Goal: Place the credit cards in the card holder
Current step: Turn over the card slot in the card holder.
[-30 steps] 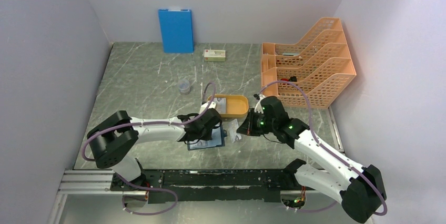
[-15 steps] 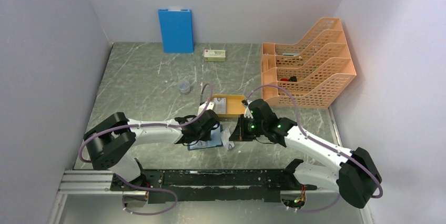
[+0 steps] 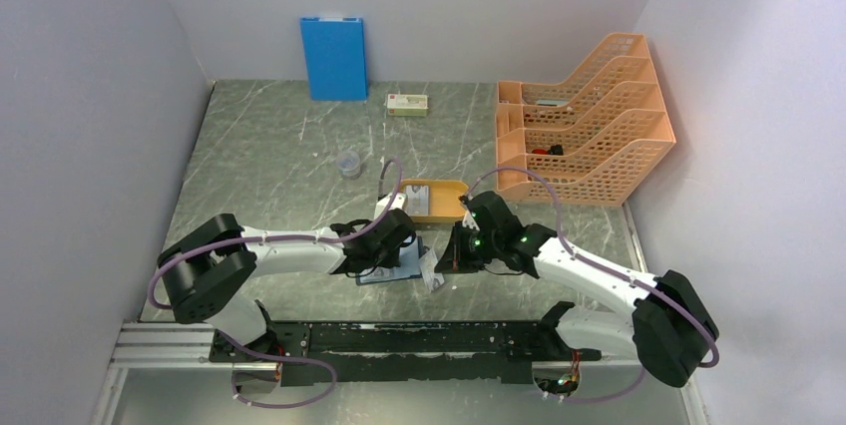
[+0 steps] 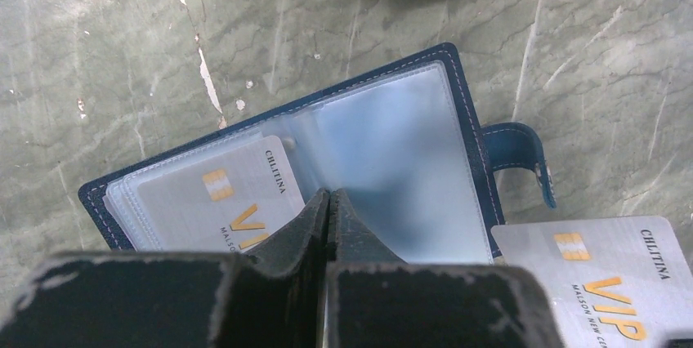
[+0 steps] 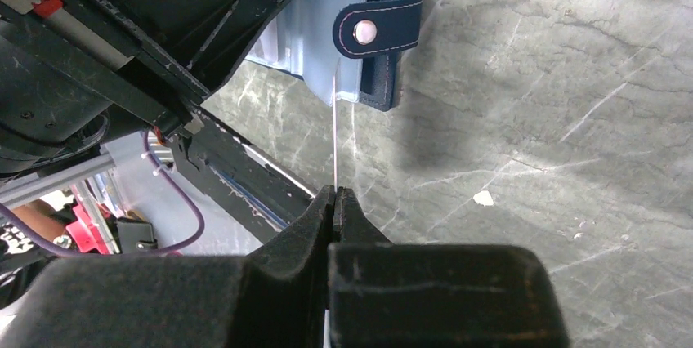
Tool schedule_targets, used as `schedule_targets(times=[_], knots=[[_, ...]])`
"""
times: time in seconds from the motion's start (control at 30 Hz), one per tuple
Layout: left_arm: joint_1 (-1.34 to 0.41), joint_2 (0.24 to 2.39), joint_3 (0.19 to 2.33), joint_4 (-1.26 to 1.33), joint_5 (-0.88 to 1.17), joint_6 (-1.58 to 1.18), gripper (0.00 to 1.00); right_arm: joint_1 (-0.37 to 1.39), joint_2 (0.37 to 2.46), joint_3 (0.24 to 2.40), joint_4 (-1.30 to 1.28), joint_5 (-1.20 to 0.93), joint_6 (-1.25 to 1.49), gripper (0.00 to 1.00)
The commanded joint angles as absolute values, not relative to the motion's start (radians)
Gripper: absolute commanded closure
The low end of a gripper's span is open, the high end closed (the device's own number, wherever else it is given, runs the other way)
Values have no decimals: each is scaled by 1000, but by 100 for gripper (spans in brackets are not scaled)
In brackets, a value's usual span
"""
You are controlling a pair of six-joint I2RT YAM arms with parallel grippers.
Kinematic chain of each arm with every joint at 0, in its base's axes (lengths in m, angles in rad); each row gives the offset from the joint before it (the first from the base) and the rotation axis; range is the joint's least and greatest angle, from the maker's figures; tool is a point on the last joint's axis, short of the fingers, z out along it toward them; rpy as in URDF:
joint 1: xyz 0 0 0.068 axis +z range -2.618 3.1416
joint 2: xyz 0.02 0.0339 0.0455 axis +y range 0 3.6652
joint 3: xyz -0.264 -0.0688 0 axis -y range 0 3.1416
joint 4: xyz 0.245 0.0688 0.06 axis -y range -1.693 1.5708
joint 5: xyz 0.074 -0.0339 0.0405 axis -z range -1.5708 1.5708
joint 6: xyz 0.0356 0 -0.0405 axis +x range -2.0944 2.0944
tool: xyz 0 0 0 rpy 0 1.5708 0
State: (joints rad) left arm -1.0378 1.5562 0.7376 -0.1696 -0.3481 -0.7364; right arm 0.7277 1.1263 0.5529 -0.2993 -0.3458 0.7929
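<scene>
Meeting at the open card holder (image 4: 392, 144), both grippers clenched.
An orange tray (image 3: 449, 213) sits just beyond the card holder; a clear cup (image 3: 349, 163), a white box (image 3: 408, 104) and a blue board (image 3: 334, 58) lie farther beyond it, and a file rack (image 3: 599, 146) beyond to its right. The left gripper (image 4: 328, 198) overhangs the holder's near half, fingers pressed together on the clear sleeves, beside a second card (image 4: 214, 201) already sleeved; whether it pinches a page I cannot tell. The right gripper (image 5: 335, 193) pinches a credit card (image 4: 609, 283) just beside the holder's strap (image 5: 377, 25). Both arms reach in low from opposite sides of the holder.
</scene>
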Motion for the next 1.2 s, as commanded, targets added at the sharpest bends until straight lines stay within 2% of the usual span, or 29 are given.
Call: schedule_targets(times=[0.0,0.6,1.17], knots=[[-1042,1601,683,-250,-338,-746,95,731,1136,540,-291,-342,802,100],[-1042,1580,686,-258,-329,-754,95,758,1179,533,-174,-426,813,100],[-1042,1344,811,-477,-359,-749,90,777,1340,602,-20,-431,832,100]])
